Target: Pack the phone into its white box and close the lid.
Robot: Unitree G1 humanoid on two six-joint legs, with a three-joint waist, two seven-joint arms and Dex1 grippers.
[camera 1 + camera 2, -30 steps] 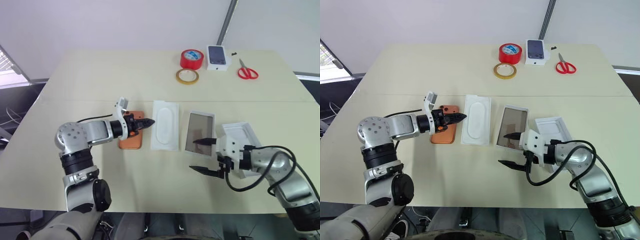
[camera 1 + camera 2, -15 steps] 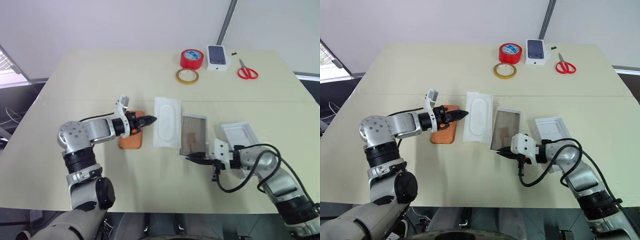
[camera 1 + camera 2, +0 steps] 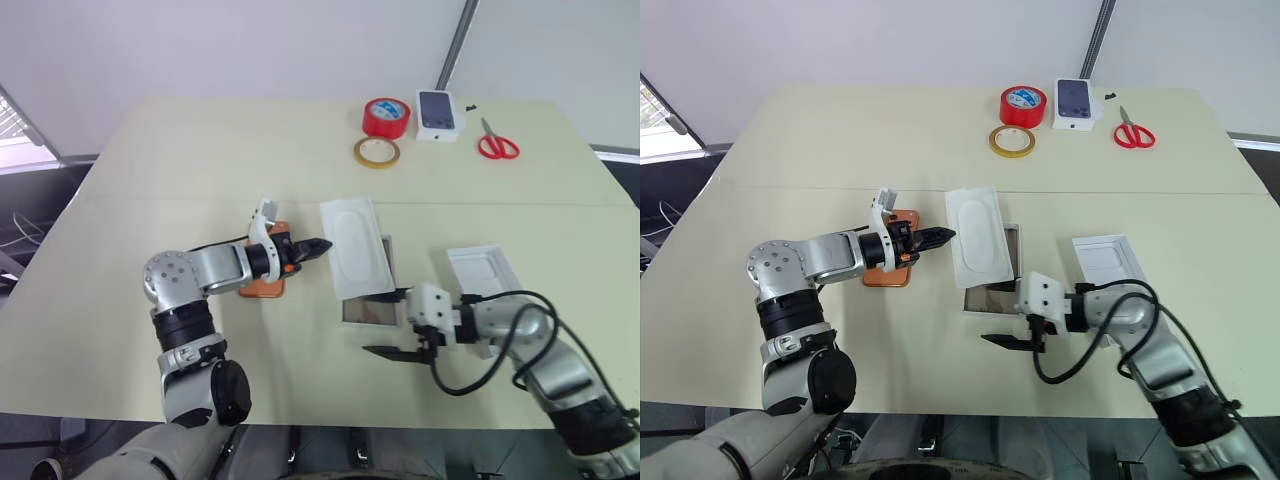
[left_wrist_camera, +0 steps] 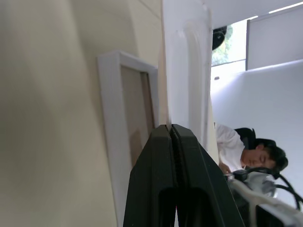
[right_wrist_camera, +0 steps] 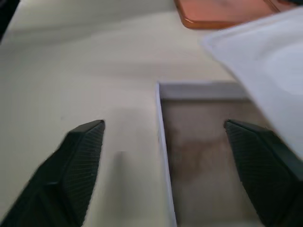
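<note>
At table [image 3: 180,160] centre, white tray [image 3: 358,248] tilted over open box [image 3: 368,310], pinched by left gripper [image 3: 322,245], jaws together on its edge. Right gripper [image 3: 393,322] near box's near end, jaws apart, empty. Orange phone [image 3: 266,285] flat, left of tray.

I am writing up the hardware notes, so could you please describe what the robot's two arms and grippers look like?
Both arms are silver-grey metal with rounded joint housings and black bands between segments. Each wrist carries a white plastic bracket, and a black cable loops along each forearm. The left gripper and right gripper each have two black, tapered fingers; the right wrist view shows fine cross-hatched texture on their pads.

Red tape roll [image 3: 384,116], tan roll [image 3: 374,152] — scissors [image 3: 497,147] beside
</note>
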